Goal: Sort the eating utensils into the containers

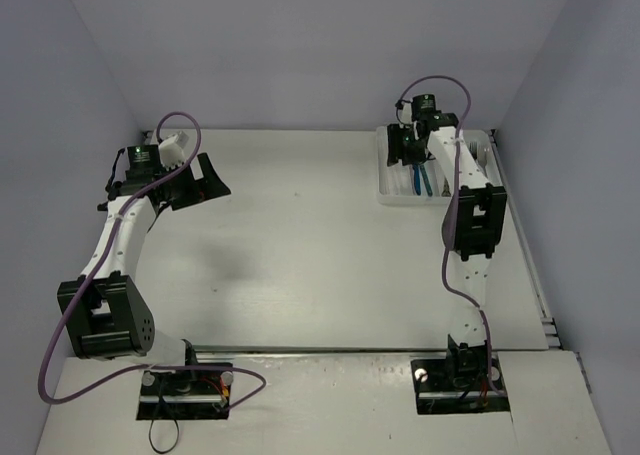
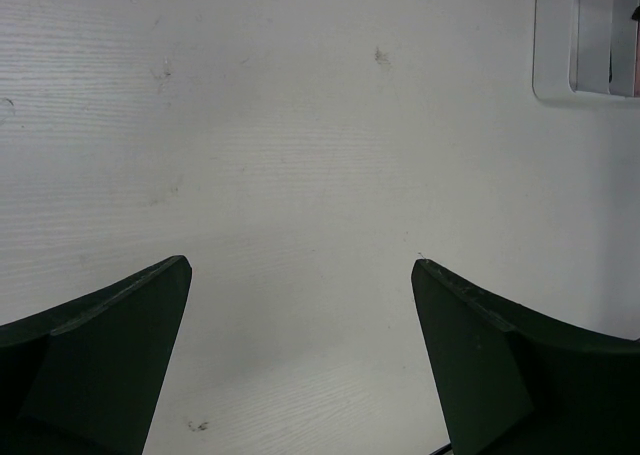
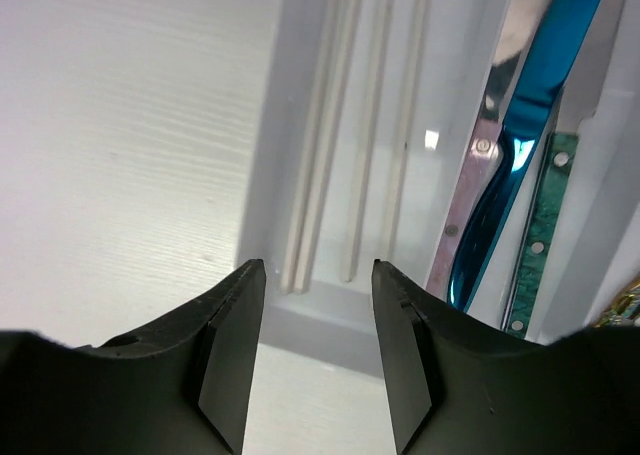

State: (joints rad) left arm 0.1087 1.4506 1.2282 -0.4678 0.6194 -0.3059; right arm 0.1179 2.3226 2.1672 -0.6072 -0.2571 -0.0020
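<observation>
White plastic tray [image 1: 400, 200] sits at the far right corner of the surface, and the utensils lie inside it. The right end effector [image 3: 318, 270] hovers over the tray's near end wall [image 3: 320, 325] with its jaws parted and nothing between them. Just beyond its fingertips, thin pale sticks [image 3: 318, 145] lie lengthwise in the leftmost compartment of the wrist view. To their right lie a shiny blue utensil [image 3: 530, 115], a pinkish handle [image 3: 465, 205] touching it, and a teal handle [image 3: 535, 225]. The left end effector [image 2: 300, 265] is well apart, at the far left, spread wide above the bare surface [image 2: 300, 125], grasping nothing.
</observation>
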